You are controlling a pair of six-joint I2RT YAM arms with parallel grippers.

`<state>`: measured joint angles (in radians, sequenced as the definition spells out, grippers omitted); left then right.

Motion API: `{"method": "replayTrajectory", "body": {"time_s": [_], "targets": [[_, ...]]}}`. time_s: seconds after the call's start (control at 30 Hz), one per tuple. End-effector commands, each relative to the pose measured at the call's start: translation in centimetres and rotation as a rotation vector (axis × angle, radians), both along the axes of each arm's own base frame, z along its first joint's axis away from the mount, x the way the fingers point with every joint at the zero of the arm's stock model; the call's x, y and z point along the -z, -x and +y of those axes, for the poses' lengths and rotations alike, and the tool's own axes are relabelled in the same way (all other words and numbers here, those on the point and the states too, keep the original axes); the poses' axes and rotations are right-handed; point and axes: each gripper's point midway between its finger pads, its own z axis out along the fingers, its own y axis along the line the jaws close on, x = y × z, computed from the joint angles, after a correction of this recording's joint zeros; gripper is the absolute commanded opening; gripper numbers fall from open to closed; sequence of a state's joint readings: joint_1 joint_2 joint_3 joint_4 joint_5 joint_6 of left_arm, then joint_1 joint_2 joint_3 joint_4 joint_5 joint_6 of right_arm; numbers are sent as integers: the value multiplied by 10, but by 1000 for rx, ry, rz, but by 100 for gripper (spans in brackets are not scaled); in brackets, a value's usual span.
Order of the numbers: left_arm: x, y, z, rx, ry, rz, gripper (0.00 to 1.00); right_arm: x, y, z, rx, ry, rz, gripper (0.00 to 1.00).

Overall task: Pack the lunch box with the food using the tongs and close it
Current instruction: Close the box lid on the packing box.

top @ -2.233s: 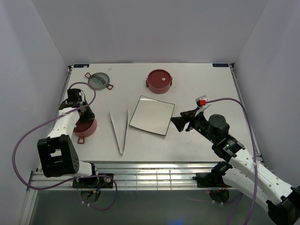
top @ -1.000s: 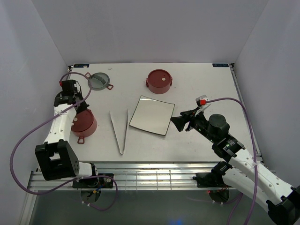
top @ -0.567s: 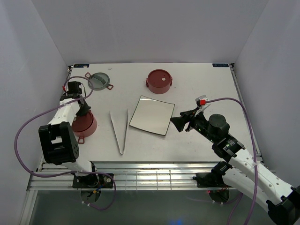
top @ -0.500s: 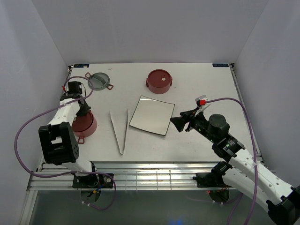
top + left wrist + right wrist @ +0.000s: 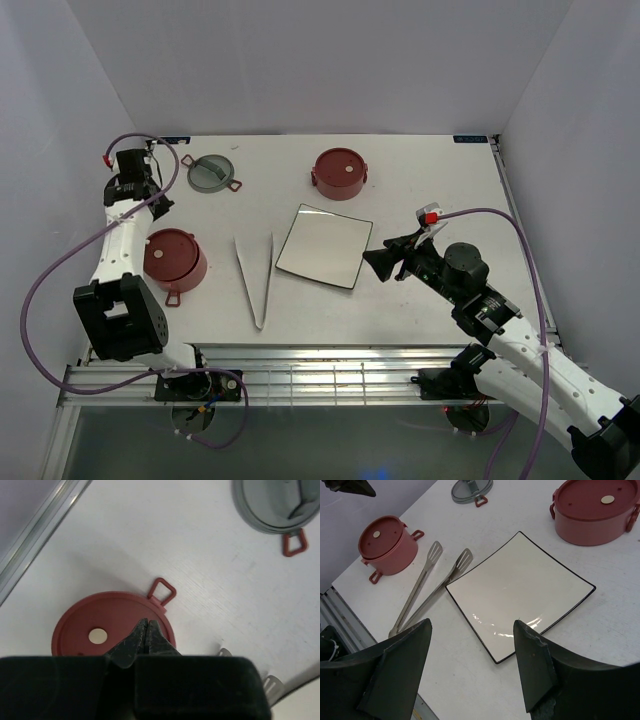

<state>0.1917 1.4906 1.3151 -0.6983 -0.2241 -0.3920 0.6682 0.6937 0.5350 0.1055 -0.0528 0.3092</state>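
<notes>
The lunch box stands in parts. One dusty-red bowl (image 5: 175, 255) with its flat red lid on sits near left, and shows in the left wrist view (image 5: 100, 625). A second lidded red bowl (image 5: 340, 172) is at the far middle. The grey-green top lid (image 5: 210, 172) lies far left. The silvery tongs (image 5: 255, 275) lie flat between the near bowl and the plate. My left gripper (image 5: 157, 207) hangs shut and holding nothing, above and behind the near bowl (image 5: 146, 622). My right gripper (image 5: 472, 624) is open beside the plate's right corner. No food is in view.
The square white plate (image 5: 323, 245) with a dark rim lies bare at mid-table. The table's left edge rail (image 5: 35, 535) runs close beside the left gripper. White walls enclose the table on three sides.
My left gripper has closed, lifted off the near red bowl and drawn back toward the far left corner. The lidded bowl now shows fully. The right arm has not moved.
</notes>
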Motion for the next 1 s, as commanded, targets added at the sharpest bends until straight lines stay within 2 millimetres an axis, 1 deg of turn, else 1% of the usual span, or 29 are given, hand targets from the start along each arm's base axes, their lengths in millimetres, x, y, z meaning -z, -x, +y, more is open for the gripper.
{"method": "replayTrajectory", "body": {"time_s": [0.0, 0.03, 0.1, 0.17, 0.33, 0.47, 0.57, 0.63, 0.77, 0.8, 0.87, 0.9, 0.97], "targets": [[33, 14, 22, -44, -9, 112, 0, -29, -1, 2, -8, -35, -62, 72], [42, 20, 27, -70, -33, 143, 0, -30, 0, 2, -8, -37, -64, 72], [56, 26, 32, -87, -51, 172, 0, -31, 0, 1, -8, -39, -68, 72], [65, 30, 38, -107, -60, 189, 0, -33, 1, 1, -10, -41, -70, 72], [99, 41, 28, -86, -5, 263, 0, -34, 2, 1, -13, -45, -75, 72], [111, 52, 24, -86, 8, 295, 0, -35, 3, 1, -16, -46, -75, 72], [114, 55, 21, -81, 16, 296, 0, -34, 2, 1, -15, -43, -73, 72], [113, 54, 17, -69, 34, 286, 0, -33, 2, 1, -13, -43, -72, 72], [94, 45, 15, -54, 46, 234, 0, -31, 1, 2, -15, -38, -65, 72], [79, 39, 16, -51, 41, 206, 0, -32, 1, 2, -15, -39, -66, 72], [61, 31, 16, -38, 37, 166, 0, -33, 1, 2, -15, -40, -68, 72], [45, 25, 17, -26, 27, 128, 0, -32, 1, 2, -15, -40, -68, 72], [30, 18, 19, -21, 13, 94, 0, -33, 1, 1, -11, -42, -71, 72]]}}
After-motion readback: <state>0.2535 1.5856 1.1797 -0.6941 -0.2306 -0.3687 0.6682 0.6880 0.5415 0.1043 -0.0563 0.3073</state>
